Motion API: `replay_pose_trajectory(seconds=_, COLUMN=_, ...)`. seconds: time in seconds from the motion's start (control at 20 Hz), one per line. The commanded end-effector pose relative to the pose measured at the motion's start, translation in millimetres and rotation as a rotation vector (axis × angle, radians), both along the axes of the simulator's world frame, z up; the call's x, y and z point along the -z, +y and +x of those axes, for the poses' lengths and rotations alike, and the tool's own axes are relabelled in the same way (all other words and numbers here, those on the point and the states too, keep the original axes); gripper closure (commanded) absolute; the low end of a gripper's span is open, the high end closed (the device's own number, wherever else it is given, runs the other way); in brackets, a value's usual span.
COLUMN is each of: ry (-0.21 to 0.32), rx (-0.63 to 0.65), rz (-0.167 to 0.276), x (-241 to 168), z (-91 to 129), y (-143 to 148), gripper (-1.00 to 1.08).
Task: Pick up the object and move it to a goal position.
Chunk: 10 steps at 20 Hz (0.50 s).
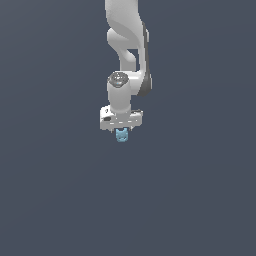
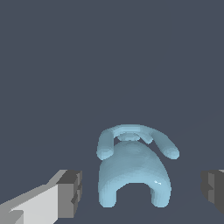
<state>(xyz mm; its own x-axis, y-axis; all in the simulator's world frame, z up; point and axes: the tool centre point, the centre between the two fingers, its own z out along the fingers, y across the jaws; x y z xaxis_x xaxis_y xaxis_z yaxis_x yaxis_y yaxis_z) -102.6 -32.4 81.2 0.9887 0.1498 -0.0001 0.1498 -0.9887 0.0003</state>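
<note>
Dark fingertip pads [image 2: 70,192] of the pincer [image 1: 121,129] stand spread wide on either side of the object [image 2: 131,168], touching nothing, so the pincer is released. Pale blue, with a rounded body, two stubby legs and a looped top, the object lies on the plain grey bench [image 2: 109,57] directly between the jaws. It looks rigid, light and glossy, perhaps slippery; closing across the broad mid-body seems the most secure hold.

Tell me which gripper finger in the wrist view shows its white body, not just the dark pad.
The finger at the lower left; the opposite finger shows only a dark pad at the frame edge.
</note>
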Motion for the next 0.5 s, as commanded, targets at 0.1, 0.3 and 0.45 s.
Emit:
replay_pose_trajectory(seconds=0.1, ry=0.001, rx=-0.001, rz=0.0, x=17, z=-1, y=0, gripper=-0.92)
replay_pose_trajectory(seconds=0.3, ry=0.0, rx=-0.002, rz=0.0, x=35, z=-2, y=0, gripper=-0.92)
replay_pose_trajectory(seconds=0.45, ry=0.0, rx=-0.002, rz=0.0, x=42, z=-2, y=0, gripper=-0.92)
